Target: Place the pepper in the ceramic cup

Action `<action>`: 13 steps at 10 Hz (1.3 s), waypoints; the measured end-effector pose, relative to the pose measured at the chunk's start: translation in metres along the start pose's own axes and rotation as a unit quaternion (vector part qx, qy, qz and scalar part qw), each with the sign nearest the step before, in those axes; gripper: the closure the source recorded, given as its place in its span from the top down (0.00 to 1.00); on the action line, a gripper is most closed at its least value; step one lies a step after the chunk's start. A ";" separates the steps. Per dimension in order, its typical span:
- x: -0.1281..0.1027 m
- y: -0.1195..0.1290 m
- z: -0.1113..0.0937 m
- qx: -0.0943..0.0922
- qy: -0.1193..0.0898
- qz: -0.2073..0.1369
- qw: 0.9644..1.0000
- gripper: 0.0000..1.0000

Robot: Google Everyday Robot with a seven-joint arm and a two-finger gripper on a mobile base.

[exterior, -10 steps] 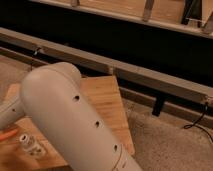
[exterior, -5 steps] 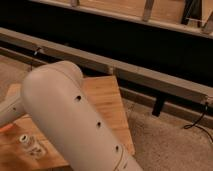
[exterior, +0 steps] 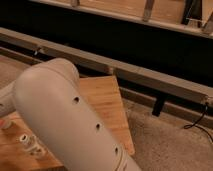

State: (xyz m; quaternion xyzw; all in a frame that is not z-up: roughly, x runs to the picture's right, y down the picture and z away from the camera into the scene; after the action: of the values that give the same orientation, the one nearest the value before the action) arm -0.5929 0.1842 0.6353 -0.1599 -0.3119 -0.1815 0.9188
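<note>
A broad, smooth arm link (exterior: 65, 120) fills the lower left, rounded like a capsule and coloured pale beige-grey with a matte finish. A diagonal row of small dark holes runs down its side. The claw is out of view.

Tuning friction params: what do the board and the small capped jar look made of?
Board: wood, likely bamboo, matte, with visible plank seams and grain. Jar: seemingly clear glass or plastic with a white cap. The gripper is out of view, beyond the left edge of the picture.
</note>
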 end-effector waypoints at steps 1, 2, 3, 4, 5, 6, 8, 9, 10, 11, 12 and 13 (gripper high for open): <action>-0.001 -0.008 -0.004 0.006 -0.002 0.001 1.000 0.00; 0.000 -0.022 -0.008 0.022 -0.009 0.009 1.000 0.00; 0.003 -0.032 -0.011 0.035 -0.018 0.018 0.999 0.00; 0.008 -0.044 -0.013 0.053 -0.033 0.033 0.997 0.00; 0.011 -0.049 -0.013 0.062 -0.044 0.042 0.996 0.00; 0.014 -0.054 -0.013 0.074 -0.059 0.052 0.994 0.00; 0.017 -0.056 -0.011 0.083 -0.076 0.060 0.992 0.00; 0.017 -0.055 -0.007 0.086 -0.082 0.059 0.991 0.00; 0.015 -0.054 -0.005 0.087 -0.085 0.055 0.991 0.00; 0.012 -0.053 -0.003 0.088 -0.087 0.051 0.991 0.00; 0.007 -0.052 0.000 0.088 -0.089 0.044 0.991 0.00; 0.005 -0.052 0.001 0.088 -0.089 0.040 0.991 0.00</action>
State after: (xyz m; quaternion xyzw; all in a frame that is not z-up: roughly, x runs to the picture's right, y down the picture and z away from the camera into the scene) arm -0.6123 0.1376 0.6490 -0.1063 -0.4002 -0.1018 0.9045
